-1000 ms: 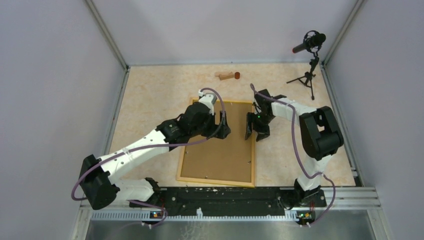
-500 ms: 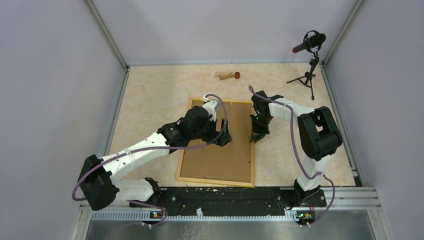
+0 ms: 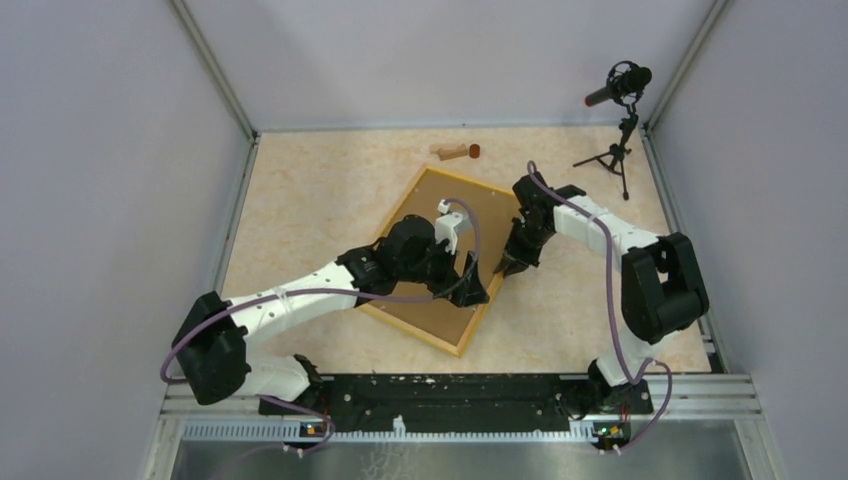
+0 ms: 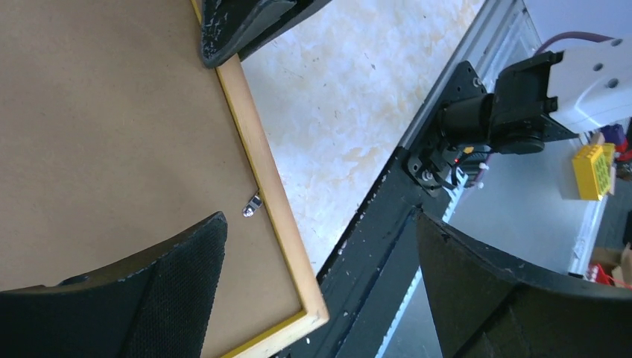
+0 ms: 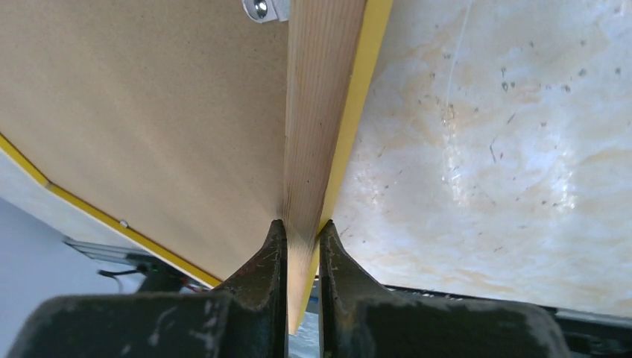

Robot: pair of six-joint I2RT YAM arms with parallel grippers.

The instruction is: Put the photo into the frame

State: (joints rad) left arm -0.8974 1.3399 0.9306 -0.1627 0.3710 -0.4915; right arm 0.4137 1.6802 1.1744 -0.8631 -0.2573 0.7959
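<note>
The frame lies back side up and askew on the table, its brown backing board facing me. My right gripper is shut on the frame's right rail, one finger on each face of the wood. My left gripper hovers open over the frame's near corner, its wide-apart fingers holding nothing. A small metal clip sits by the rail. The photo is out of view.
A wooden piece with a red end lies at the back of the table. A microphone on a tripod stands at the back right. The black base rail runs along the near edge, close to the frame's corner.
My right gripper has shut on the frame's right rail, and the frame has swung clockwise from square to askew. My left arm has moved right and nearer, over the frame's near corner.
</note>
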